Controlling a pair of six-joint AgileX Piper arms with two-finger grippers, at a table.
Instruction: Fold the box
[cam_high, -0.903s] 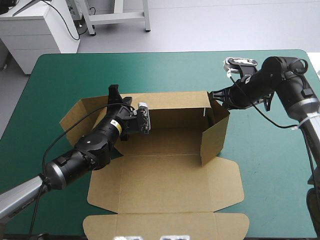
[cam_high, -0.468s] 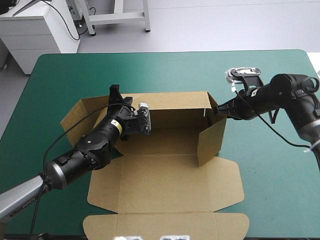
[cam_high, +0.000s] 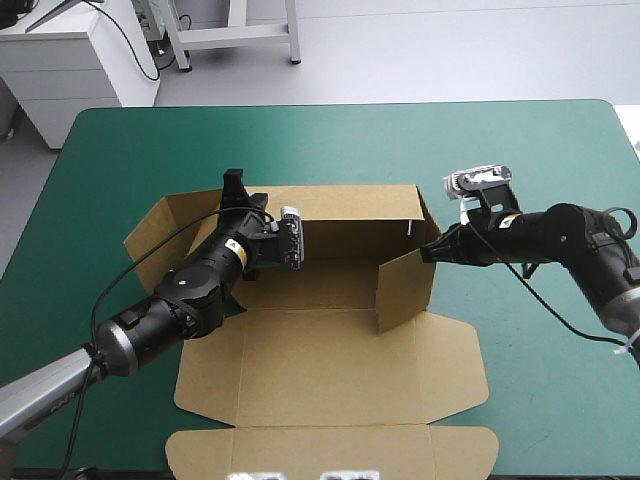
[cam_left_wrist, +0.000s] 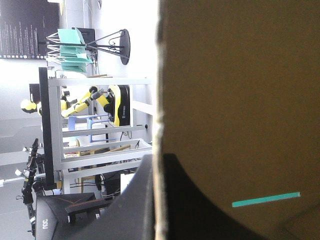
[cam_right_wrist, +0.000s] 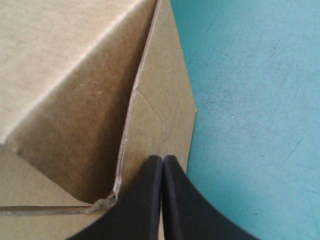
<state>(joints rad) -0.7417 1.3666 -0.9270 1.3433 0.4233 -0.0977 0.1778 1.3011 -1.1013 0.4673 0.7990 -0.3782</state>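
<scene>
The box (cam_high: 330, 370) is lying mid-tabletop (cam_high: 520, 160) on the teal-green cover. Its front panels are spreading flat toward the near edge, while its back wall (cam_high: 350, 205) is standing upright. Its right side flap (cam_high: 405, 290) is standing too, angling inward. The left gripper (cam_high: 240, 186) is clamping the top panel's left edge, one black finger on each side of the board. The right gripper (cam_high: 429, 253), fingers pressed together into a point, is touching the flap's outer face.
</scene>
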